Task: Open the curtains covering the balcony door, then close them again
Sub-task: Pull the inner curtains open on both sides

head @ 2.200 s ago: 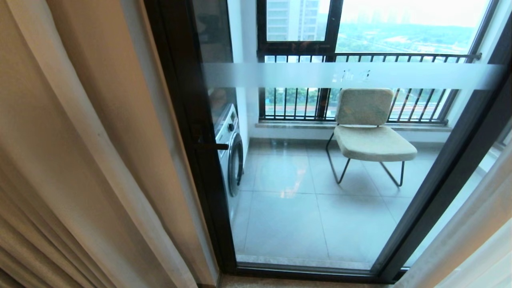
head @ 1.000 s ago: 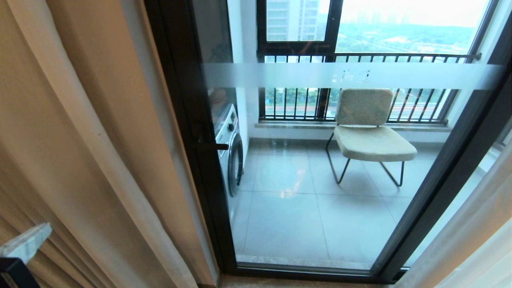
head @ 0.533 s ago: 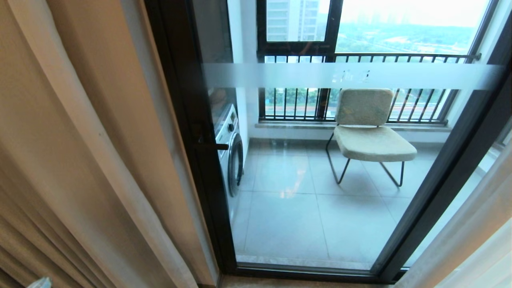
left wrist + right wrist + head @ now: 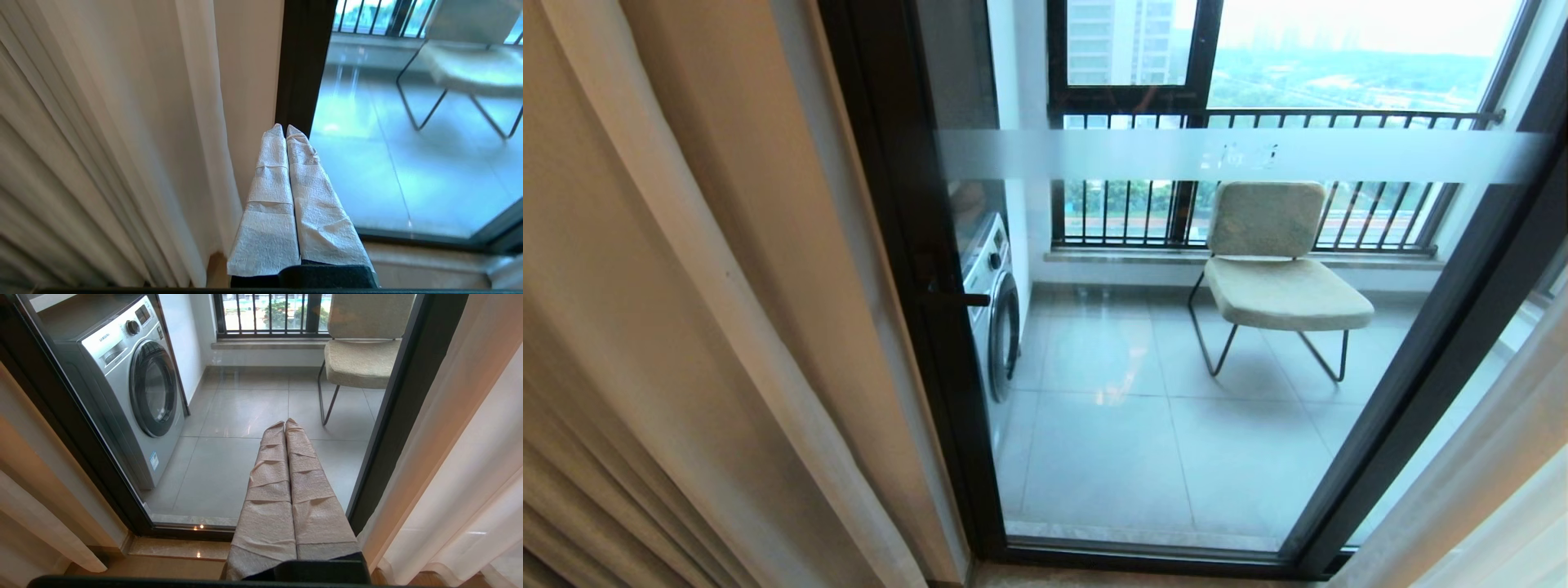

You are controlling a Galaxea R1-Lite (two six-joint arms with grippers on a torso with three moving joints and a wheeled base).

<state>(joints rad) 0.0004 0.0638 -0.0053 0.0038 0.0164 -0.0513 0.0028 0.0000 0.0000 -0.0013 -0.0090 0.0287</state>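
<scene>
While the curtains (image 4: 686, 310) hang bunched at either side of the uncovered balcony door (image 4: 1176, 343), the left gripper (image 4: 284, 130) and right gripper (image 4: 284, 425) are pressed together, empty. To close well, a drape's leading edge should be pinched firmly and drawn across steadily.

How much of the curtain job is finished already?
Done: the opening part looks finished, since the curtains hang bunched at the sides and the balcony door glass is uncovered. In hand: nothing; the left gripper and right gripper have shut jaws and hold no fabric. Left: pulling the curtains back across the door.
</scene>
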